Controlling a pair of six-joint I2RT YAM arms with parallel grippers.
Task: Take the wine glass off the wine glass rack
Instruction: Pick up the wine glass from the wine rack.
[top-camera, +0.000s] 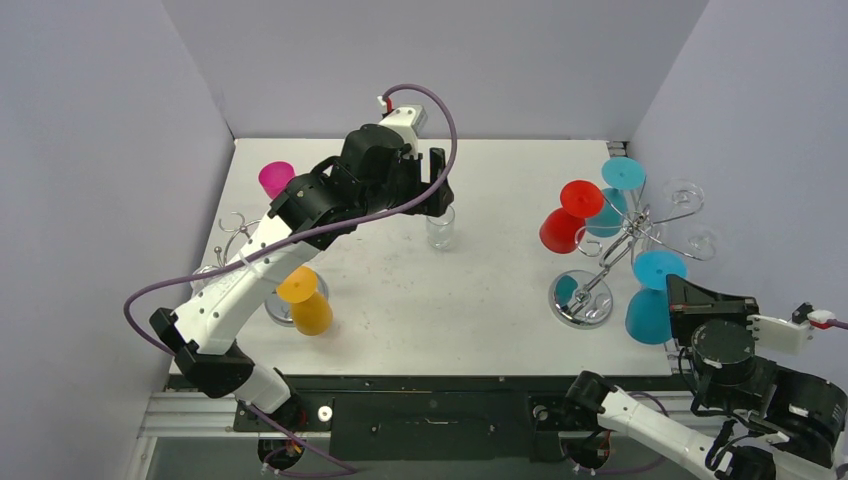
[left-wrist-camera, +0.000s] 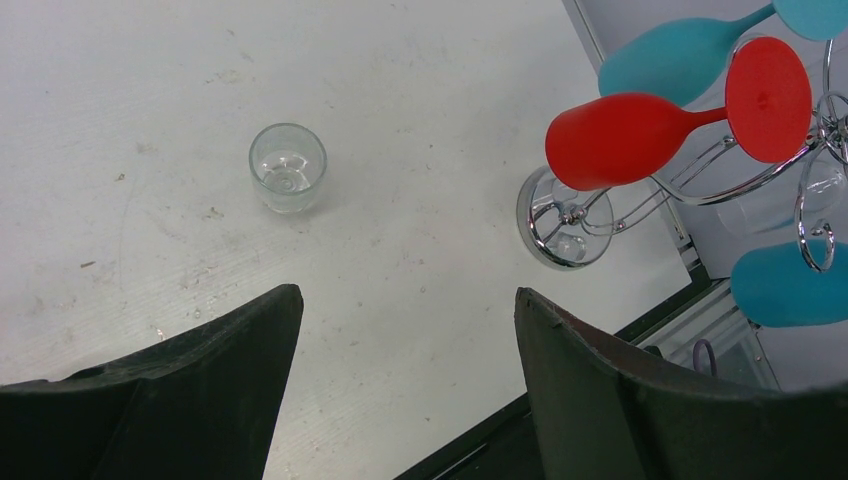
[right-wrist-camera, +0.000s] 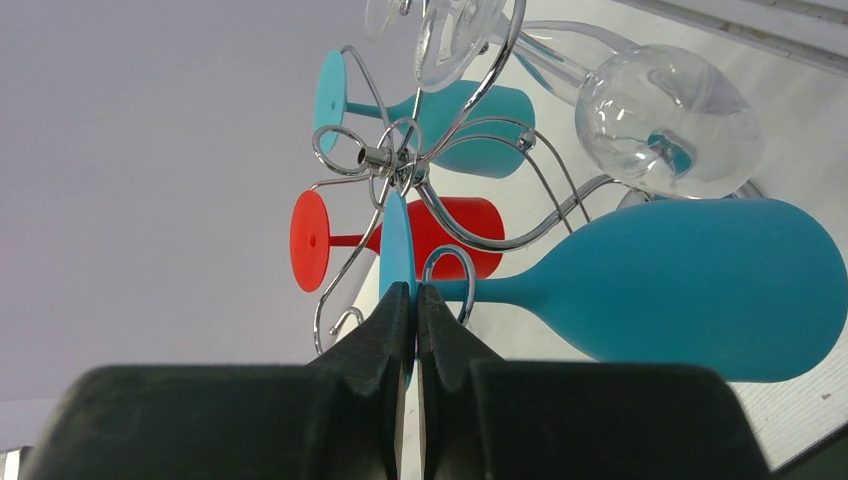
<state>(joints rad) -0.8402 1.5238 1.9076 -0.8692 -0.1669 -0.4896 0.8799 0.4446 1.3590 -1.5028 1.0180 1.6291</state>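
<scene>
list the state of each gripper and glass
near blue wine glass, hanging, right rack
right gripper, shut on its foot
left gripper, open, empty
far blue wine glass, hanging, right rack
red wine glass, hanging, right rack
clear wine glass, hanging, right rack
clear tumbler, upright
orange wine glass, hanging, left rack
pink wine glass, hanging, left rack

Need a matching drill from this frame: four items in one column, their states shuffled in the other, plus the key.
Column 1
1. left gripper
2. right gripper
3. red wine glass
4. small clear glass

Column 2
A. upright on the table
B. hanging on the right-hand rack
C. shut on the foot of a blue wine glass
D. open, holding nothing

Pairs: 1-D, 2-C, 3-B, 4-A
</scene>
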